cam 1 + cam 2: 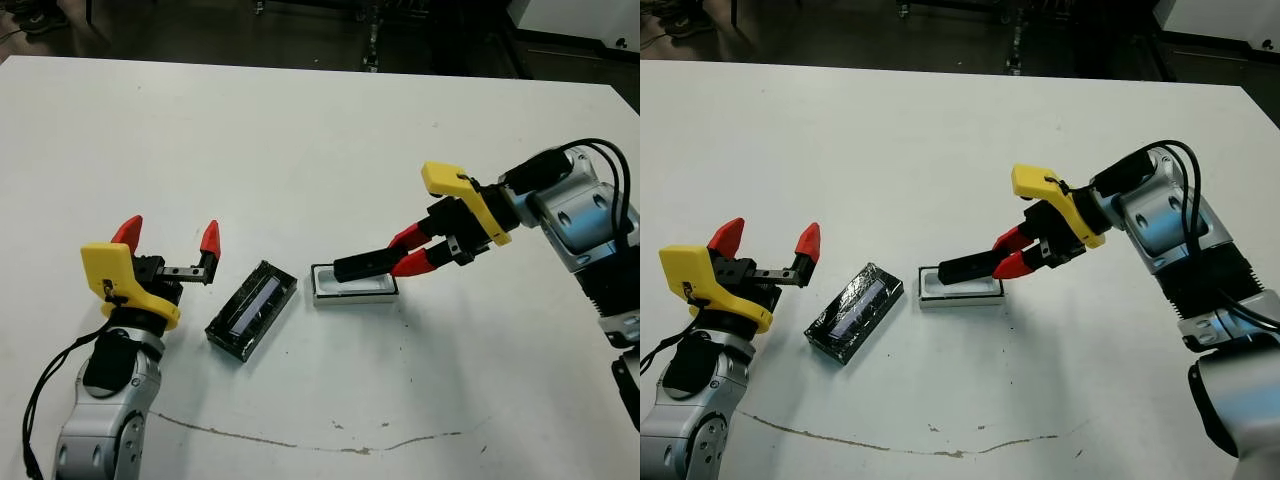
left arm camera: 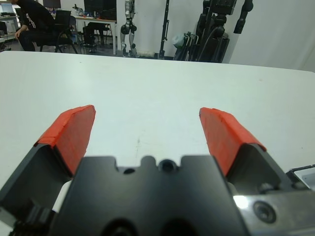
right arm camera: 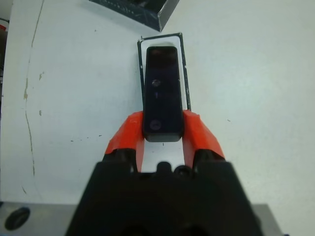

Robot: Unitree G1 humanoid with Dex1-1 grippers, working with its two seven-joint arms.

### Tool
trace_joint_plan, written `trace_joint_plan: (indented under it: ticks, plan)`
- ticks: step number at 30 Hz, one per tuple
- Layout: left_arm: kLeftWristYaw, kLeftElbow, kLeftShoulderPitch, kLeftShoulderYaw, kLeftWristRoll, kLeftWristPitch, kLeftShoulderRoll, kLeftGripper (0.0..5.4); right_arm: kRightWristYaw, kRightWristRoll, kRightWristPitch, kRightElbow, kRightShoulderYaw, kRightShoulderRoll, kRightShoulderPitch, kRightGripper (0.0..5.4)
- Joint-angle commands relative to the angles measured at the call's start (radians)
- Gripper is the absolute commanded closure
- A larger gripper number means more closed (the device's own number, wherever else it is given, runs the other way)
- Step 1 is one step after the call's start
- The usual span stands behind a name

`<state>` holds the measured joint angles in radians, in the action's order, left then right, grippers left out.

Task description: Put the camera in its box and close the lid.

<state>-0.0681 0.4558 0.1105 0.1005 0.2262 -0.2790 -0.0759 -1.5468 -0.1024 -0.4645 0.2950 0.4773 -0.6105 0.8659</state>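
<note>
Camera [image 1: 362, 265] in right claw [image 1: 405, 252] — over box [image 1: 352, 292] (lid [image 1: 252, 308] beside)

Silver arms, yellow wrist brackets, red-tipped fingers [image 1: 210, 238], black cables

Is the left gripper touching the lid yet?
Apart. In the left eye view, white table shows between the open left gripper and the lid.

The camera [image 1: 362, 265] hangs over the box [image 1: 353, 285] (clamped in the right gripper [image 1: 405, 252]); the lid [image 1: 252, 308] lies just left of the box.
</note>
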Motion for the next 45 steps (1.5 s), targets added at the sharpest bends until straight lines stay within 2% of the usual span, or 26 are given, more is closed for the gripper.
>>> trace_joint_plan:
  ticks: [1,19,31,42,45]
  plan:
    - [0.010,0.007,0.010,0.003,-0.001,-0.017,0.003,0.00,-0.009,0.025,0.011,0.003,0.016,0.005,0.015,3.76]
    - [0.010,0.014,0.014,0.004,-0.001,-0.029,-0.002,0.00,0.031,0.082,0.058,-0.040,0.021,0.033,-0.015,3.76]
    - [0.003,0.011,0.015,0.006,0.004,-0.029,-0.004,0.00,0.057,0.097,-0.005,-0.062,0.041,0.049,-0.023,3.76]
    - [0.008,0.014,0.016,0.003,0.002,-0.029,0.001,0.00,0.065,0.112,0.019,-0.065,0.059,0.069,-0.028,3.76]
    - [0.008,0.016,0.016,0.003,0.002,-0.032,0.001,0.00,0.065,0.115,0.002,-0.063,0.073,0.079,-0.024,3.76]
